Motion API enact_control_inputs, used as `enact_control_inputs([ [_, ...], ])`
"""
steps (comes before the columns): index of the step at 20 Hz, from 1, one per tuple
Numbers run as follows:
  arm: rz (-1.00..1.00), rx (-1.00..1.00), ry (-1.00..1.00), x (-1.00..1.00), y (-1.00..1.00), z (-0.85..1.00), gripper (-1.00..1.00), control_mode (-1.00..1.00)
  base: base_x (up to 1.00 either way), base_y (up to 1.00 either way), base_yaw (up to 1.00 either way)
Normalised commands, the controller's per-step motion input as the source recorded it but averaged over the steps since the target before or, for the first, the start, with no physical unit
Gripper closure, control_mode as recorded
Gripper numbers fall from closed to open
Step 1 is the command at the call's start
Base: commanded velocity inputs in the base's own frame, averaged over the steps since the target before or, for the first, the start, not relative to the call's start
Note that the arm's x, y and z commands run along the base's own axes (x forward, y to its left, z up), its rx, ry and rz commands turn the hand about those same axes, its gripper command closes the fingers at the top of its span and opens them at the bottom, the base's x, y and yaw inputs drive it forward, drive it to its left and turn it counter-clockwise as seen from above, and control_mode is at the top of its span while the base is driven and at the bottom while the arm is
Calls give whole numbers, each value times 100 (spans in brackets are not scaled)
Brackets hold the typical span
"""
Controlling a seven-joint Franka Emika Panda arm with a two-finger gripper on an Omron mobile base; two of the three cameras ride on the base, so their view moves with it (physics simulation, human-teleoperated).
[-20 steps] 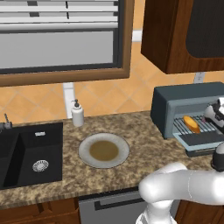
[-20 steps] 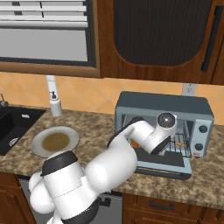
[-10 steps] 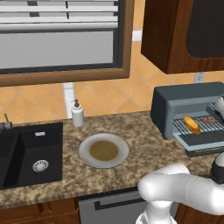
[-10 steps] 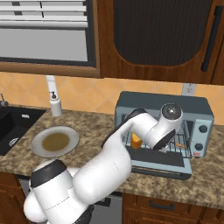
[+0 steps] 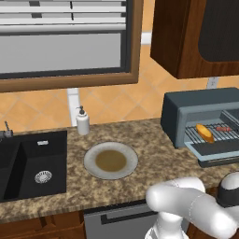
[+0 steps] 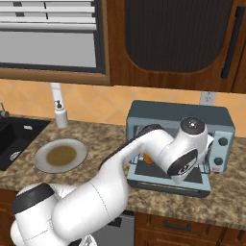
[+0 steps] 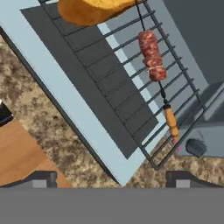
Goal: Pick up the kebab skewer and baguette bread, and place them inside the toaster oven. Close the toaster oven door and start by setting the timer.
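Light was even and bright across all views, with no single source to be told. Shadows were faint; the toaster oven (image 5: 200, 114) cavity sat dimmer. Edges looked soft and coarse, perhaps from low rendering resolution. No glare showed on the countertop (image 5: 154, 154).

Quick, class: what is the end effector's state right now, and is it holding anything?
End effector: open and empty; the kebab skewer lies on the toaster oven rack.

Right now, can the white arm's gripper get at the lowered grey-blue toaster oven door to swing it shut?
Probably yes. The gripper hangs open above the grey-blue toaster oven door, which lies flat and bare. The kebab skewer and baguette bread rest further in, on the wire rack.
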Motion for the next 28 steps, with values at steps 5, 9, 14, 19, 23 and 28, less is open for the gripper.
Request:
enact_control_inputs([
  [5,-92,0,30,-18,2,-18,-100,-100,0,0,0],
  [9,-89,0,25,-5,-3,-46,-100,-100,0,0,0],
  [14,-69,0,7,37,0,-23,-100,-100,0,0,0],
  [19,-55,0,6,53,4,-10,-100,-100,0,0,0],
  [23,-37,-2,0,4,-3,-22,-100,-100,0,0,0],
  [28,-34,-8,-11,0,1,-33,-100,-100,0,0,0],
])
